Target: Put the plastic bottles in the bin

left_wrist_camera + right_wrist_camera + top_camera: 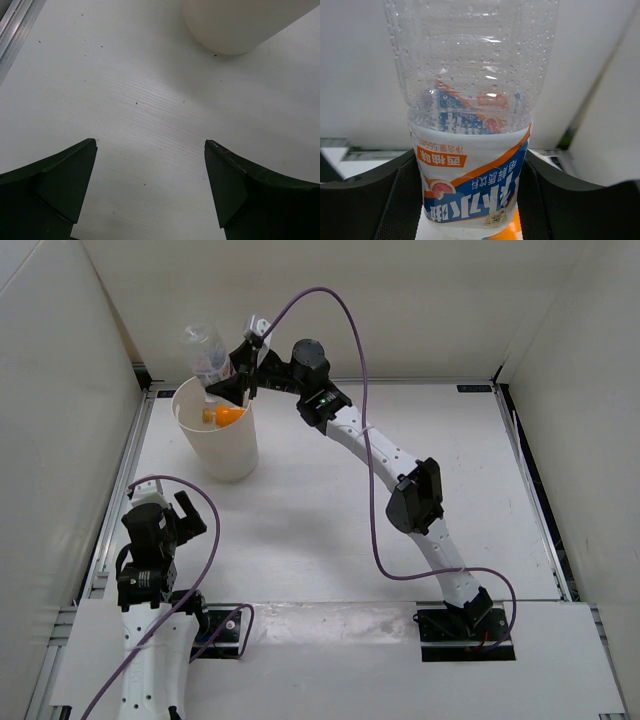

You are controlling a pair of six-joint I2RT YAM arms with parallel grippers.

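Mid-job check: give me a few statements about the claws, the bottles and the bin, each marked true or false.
1. The right claw grips a clear bottle. True.
2. The orange bottle lies outside the bin. False: it is inside the bin.
3. The left claw is open and holds nothing. True.
4. The bin has tipped onto its side. False: it stands upright, mouth up.
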